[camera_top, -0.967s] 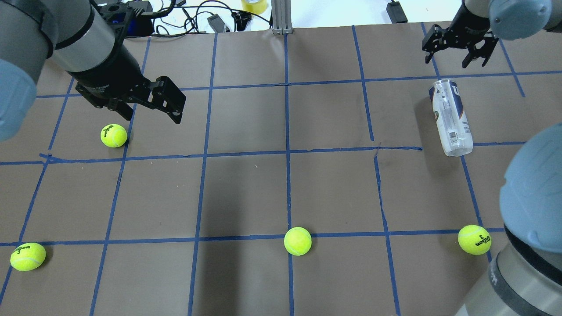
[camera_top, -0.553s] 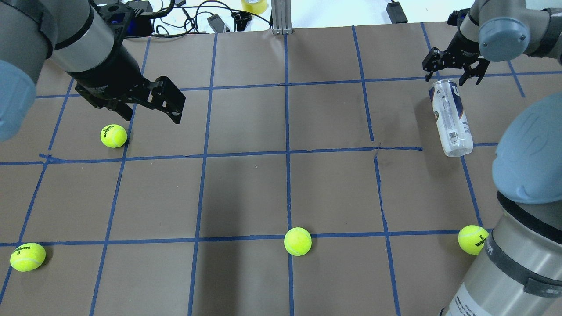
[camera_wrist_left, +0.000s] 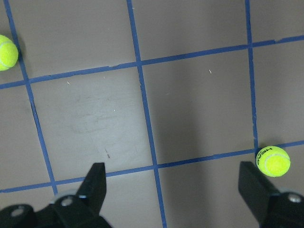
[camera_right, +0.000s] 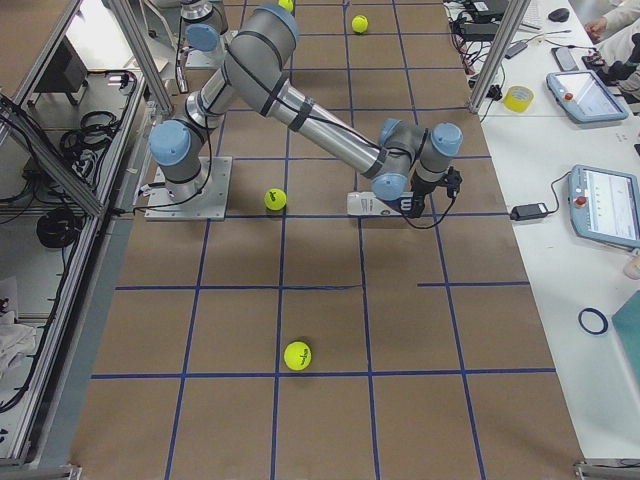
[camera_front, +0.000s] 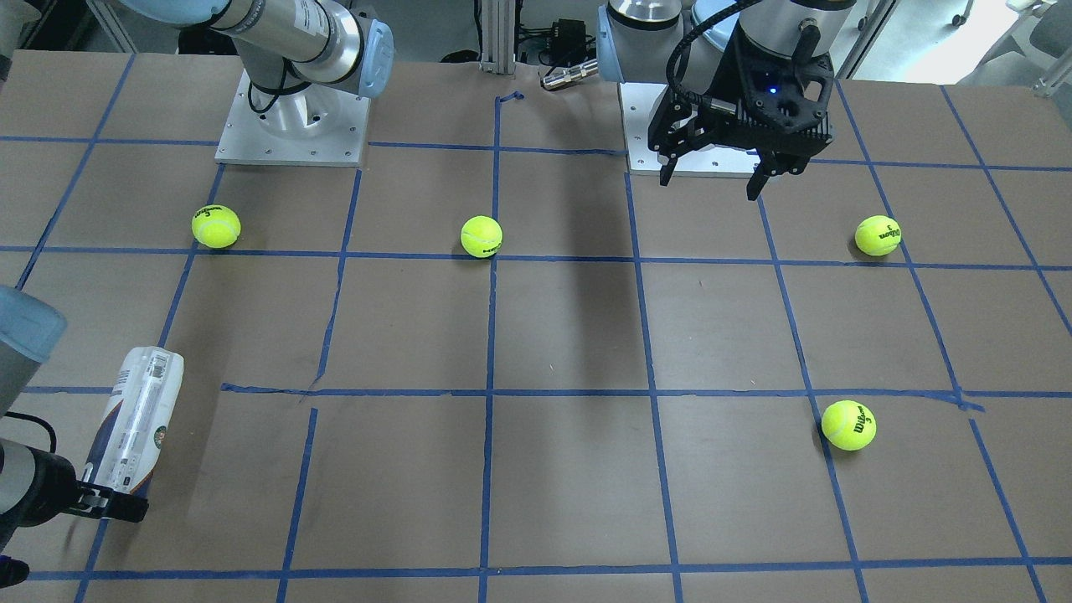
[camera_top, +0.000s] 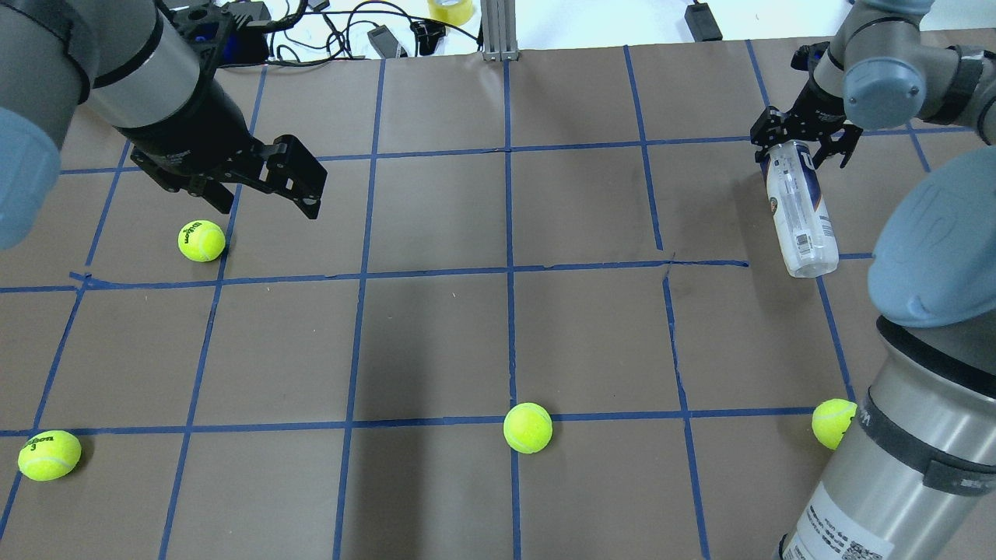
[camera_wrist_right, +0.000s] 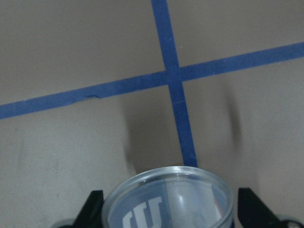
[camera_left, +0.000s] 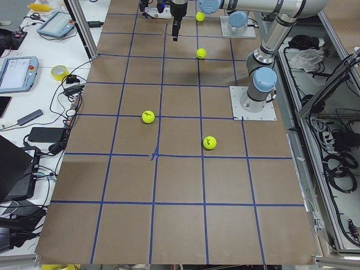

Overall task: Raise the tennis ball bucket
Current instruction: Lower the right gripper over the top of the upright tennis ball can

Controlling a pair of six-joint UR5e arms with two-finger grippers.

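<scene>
The tennis ball bucket (camera_top: 800, 210) is a clear tube with a white and navy label. It lies on its side at the table's right and also shows in the front view (camera_front: 134, 414). My right gripper (camera_top: 801, 152) is open, low over the bucket's far rim end, with a finger on each side. In the right wrist view the rim (camera_wrist_right: 168, 199) fills the space between the open fingers (camera_wrist_right: 92, 209). My left gripper (camera_top: 268, 198) is open and empty, hanging above the table's far left near a tennis ball (camera_top: 201, 240).
Three more tennis balls lie along the near side: at the left (camera_top: 49, 454), in the middle (camera_top: 527, 427) and at the right (camera_top: 832, 424), by my right arm's base. Cables and devices (camera_top: 373, 35) lie beyond the table's far edge.
My right gripper has come down and toward the bucket's far end and now straddles it, still open. The bucket and my left arm have not moved.
</scene>
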